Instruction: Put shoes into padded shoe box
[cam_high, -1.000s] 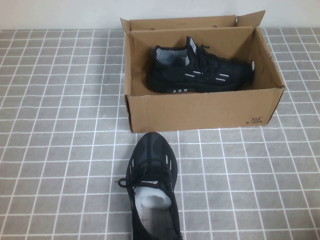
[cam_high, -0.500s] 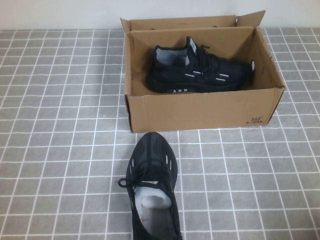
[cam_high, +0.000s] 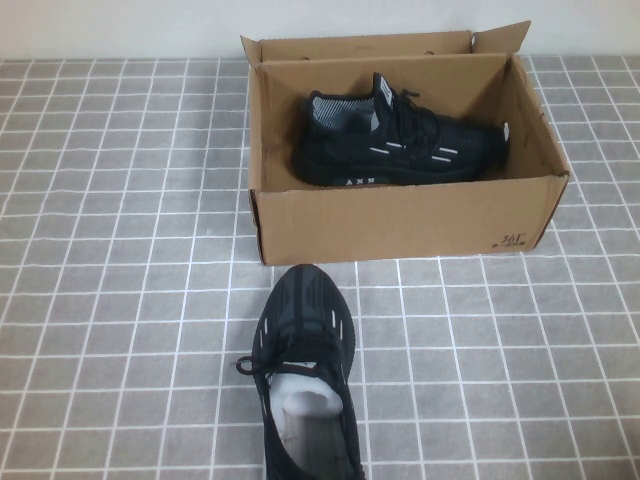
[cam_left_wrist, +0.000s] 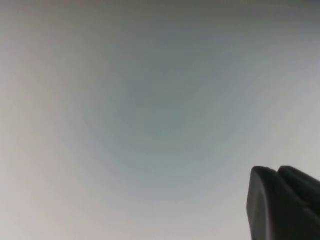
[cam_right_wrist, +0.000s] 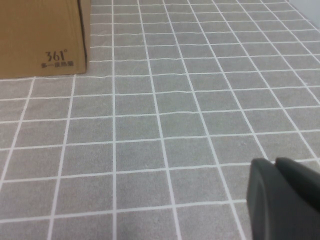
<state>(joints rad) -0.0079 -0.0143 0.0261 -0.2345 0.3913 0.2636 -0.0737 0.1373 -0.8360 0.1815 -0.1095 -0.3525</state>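
Observation:
One black sneaker (cam_high: 395, 140) sits upright inside the open brown cardboard shoe box (cam_high: 400, 222) at the back of the table. The other black sneaker (cam_high: 305, 375) stands upright on the grey tiled cloth in front of the box, toe toward it, heel at the near edge. Neither gripper shows in the high view. My left gripper (cam_left_wrist: 276, 172) shows only as dark fingertips pressed together against a blank pale background. My right gripper (cam_right_wrist: 275, 162) shows the same way, low over the tiles, empty, well away from the box's printed corner (cam_right_wrist: 57, 57).
The table is covered by a grey cloth with a white grid (cam_high: 120, 300). The box's flaps stand up at the back (cam_high: 360, 45). A pale wall runs behind the table.

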